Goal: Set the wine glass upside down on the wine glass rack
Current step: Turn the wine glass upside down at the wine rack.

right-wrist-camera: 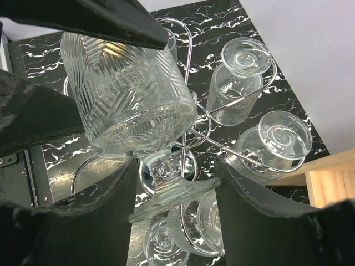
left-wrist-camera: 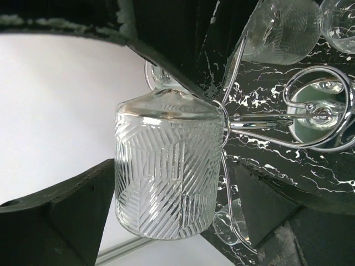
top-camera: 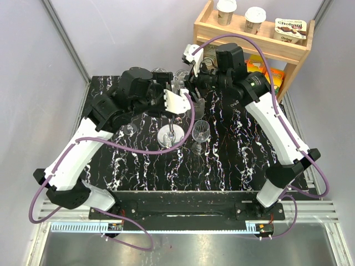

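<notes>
Right gripper is sitting about half closed, pinching the foot of the glass between its two pads. The stem is running up from there into the ribbed bowl.

Left gripper is standing spread wide around that same bowl. One finger is lying right against the glass wall, though I can't tell if it's actually pressing. The other is showing a clear gap.

The glass is hanging in the air right at the rack, with the narrow end of the bowl sitting next to the loop of one wire arm. I can't tell whether the stem is hooked into that arm.

The rack is standing on the marble table and carrying several other glasses, hung bowl-down with their feet up in the curled arms.

The shelf at the back right is holding two lidded cups and a tub on its top level.
</notes>
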